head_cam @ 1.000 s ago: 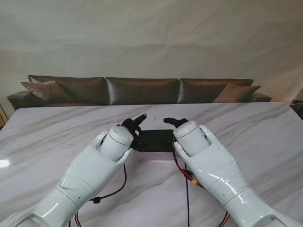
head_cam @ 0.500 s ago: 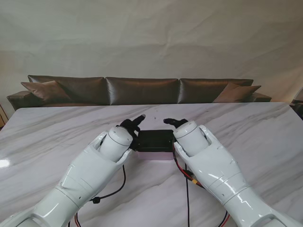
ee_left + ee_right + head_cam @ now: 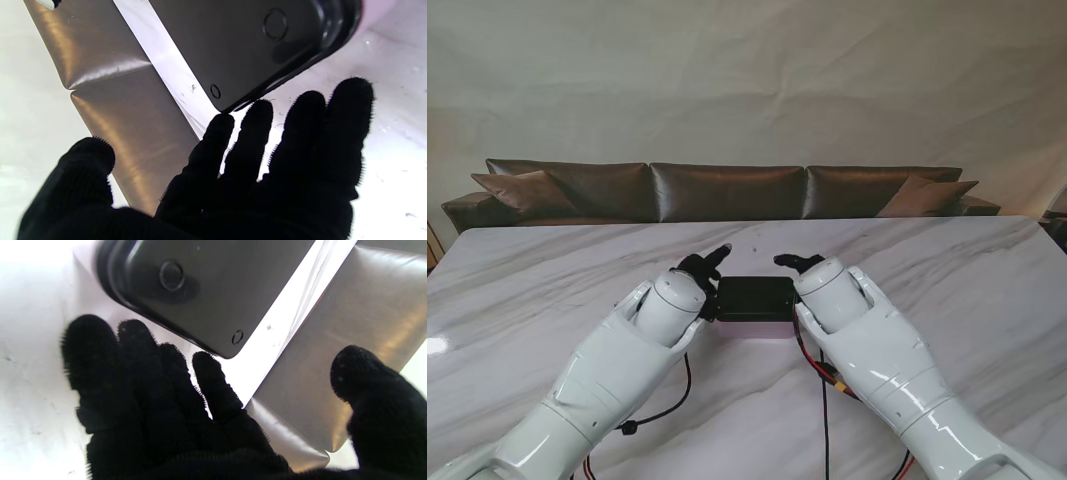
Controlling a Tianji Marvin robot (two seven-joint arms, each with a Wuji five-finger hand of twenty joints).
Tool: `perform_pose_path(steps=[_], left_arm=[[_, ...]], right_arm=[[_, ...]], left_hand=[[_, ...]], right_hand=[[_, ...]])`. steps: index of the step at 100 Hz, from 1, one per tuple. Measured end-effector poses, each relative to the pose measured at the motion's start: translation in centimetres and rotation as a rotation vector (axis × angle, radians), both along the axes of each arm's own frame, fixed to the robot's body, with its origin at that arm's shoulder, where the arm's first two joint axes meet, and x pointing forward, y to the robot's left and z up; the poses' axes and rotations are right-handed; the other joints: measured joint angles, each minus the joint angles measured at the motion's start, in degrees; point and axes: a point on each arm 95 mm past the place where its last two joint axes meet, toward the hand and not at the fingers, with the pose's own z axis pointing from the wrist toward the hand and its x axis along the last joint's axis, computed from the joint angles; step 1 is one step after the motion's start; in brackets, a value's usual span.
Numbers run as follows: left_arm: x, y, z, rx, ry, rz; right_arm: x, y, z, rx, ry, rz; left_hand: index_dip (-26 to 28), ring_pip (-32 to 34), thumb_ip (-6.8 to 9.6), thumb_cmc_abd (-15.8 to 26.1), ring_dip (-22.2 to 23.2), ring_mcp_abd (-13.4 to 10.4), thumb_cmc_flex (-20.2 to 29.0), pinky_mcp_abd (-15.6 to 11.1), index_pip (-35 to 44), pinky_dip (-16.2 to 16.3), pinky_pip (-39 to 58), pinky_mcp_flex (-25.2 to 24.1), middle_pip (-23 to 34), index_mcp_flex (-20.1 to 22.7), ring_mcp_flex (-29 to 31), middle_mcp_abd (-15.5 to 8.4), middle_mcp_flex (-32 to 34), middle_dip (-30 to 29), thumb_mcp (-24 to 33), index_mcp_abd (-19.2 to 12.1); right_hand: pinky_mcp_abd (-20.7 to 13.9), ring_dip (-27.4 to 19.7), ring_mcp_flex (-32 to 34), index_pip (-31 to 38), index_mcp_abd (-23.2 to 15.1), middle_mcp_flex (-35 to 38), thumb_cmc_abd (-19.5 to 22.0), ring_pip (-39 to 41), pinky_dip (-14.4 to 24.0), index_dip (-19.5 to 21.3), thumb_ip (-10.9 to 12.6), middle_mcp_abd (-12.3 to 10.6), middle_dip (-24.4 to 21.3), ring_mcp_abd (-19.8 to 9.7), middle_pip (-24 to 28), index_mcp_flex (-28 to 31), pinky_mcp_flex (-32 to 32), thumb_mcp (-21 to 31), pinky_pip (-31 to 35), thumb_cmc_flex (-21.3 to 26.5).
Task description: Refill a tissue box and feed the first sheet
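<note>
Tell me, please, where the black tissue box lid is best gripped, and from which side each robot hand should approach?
Probably by its two short ends. The black tissue box lid lies flat and crosswise between the hands, so the left robot hand could come in from the left end and the right robot hand from the right. Its rounded rim offers an edge for the fingers.

A white marble table [image 3: 987, 290] with grey veining carries the things. 1 black tissue box [image 3: 755, 297] sits on it near the middle, resting on a pale pink base that touches the tabletop. Nearer to me, black and red cables [image 3: 822, 400] trail loosely across the marble. The surface is glossy and reflects light.
</note>
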Motion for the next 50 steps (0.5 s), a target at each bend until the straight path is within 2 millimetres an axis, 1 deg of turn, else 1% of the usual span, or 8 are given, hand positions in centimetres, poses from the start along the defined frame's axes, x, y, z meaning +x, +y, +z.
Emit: perform_pose_path(steps=[5, 7, 36, 40, 44, 50], left_arm=[[0.0, 0.1, 0.0, 0.002, -0.002, 0.001], [0.0, 0.1, 0.1, 0.004, -0.003, 0.002], [-0.3, 0.8, 0.5, 0.034, -0.013, 0.012], [-0.2, 0.9, 0.4, 0.038, -0.013, 0.011], [-0.2, 1.1, 0.4, 0.039, -0.01, 0.006], [-0.2, 1.3, 0.4, 0.044, -0.003, -0.008]], right_arm=[[0.0, 0.0, 0.0, -0.002, 0.002, -0.001], [-0.1, -0.1, -0.1, -0.003, 0.003, -0.002], [-0.6, -0.5, 0.1, -0.022, 0.009, -0.008], [-0.6, -0.6, 0.1, -0.026, 0.009, -0.007], [-0.6, -0.7, 0.1, -0.032, 0.012, -0.004], [-0.7, -0.9, 0.1, -0.045, 0.016, 0.008]], left_hand=[[0.06, 0.0, 0.0, 0.0, 0.0, 0.0, 0.0, -0.01, 0.38, 0.0, 0.0, 0.0, 0.0, 0.1, 0.0, -0.03, 0.0, 0.0, 0.0, 0.01], [0.07, 0.0, 0.0, 0.0, 0.0, -0.01, 0.0, -0.01, 0.72, 0.0, 0.0, 0.0, 0.0, 0.8, 0.0, -0.04, 0.0, 0.0, 0.0, 0.02], [0.1, 0.01, 0.0, 0.0, 0.0, -0.03, 0.0, -0.03, 0.71, 0.0, 0.0, 0.01, 0.0, 0.93, 0.0, -0.4, 0.0, 0.0, 0.0, 0.02], [0.1, 0.02, 0.0, 0.0, 0.0, -0.05, 0.0, -0.03, 0.71, 0.0, 0.0, 0.02, 0.0, 0.93, 0.0, -0.41, 0.0, 0.0, 0.0, 0.02], [0.1, 0.02, 0.0, 0.0, 0.0, -0.06, 0.0, -0.03, 0.71, 0.0, 0.0, 0.02, 0.0, 0.93, 0.0, -0.42, 0.0, 0.0, 0.0, 0.02], [0.11, 0.03, 0.0, 0.0, 0.0, -0.16, 0.0, -0.08, 1.05, -0.01, 0.0, 0.06, 0.0, 1.37, 0.0, -0.49, 0.0, 0.0, 0.0, 0.02]], right_hand=[[0.0, 0.0, 0.0, 0.0, -0.02, 0.0, 0.0, 0.0, 0.0, 0.0, 0.0, -0.02, 0.0, 0.0, 0.0, 0.01, 0.0, 0.0, 0.0, 0.0], [0.0, 0.0, 0.0, 0.0, -0.03, 0.01, 0.0, 0.0, 0.0, 0.0, 0.0, -0.02, 0.0, 0.0, 0.0, 0.01, 0.0, 0.0, 0.0, 0.0], [-0.01, 0.0, 0.0, 0.01, -0.1, 0.01, 0.0, 0.01, 0.15, 0.0, 0.0, -0.04, 0.0, -0.01, 0.0, 0.02, 0.0, -0.02, 0.0, 0.01], [-0.01, 0.0, 0.0, 0.01, -0.11, 0.01, 0.9, 0.01, 0.15, 0.0, 0.0, -0.05, 0.0, -0.01, 0.0, 0.02, 0.0, -0.1, 0.0, 0.37], [-0.01, 0.0, 0.0, 0.01, -0.88, 0.01, 0.92, 0.01, 0.15, 0.0, 0.0, -0.06, 0.0, -0.01, 0.0, 0.02, 0.0, -0.44, 0.0, 0.66], [-0.01, 0.0, 0.0, 0.02, -0.97, 0.01, 0.93, 0.0, 0.15, 0.0, 0.0, -0.08, 0.0, -0.01, 0.0, 0.18, 0.0, -0.78, 0.0, 0.66]])
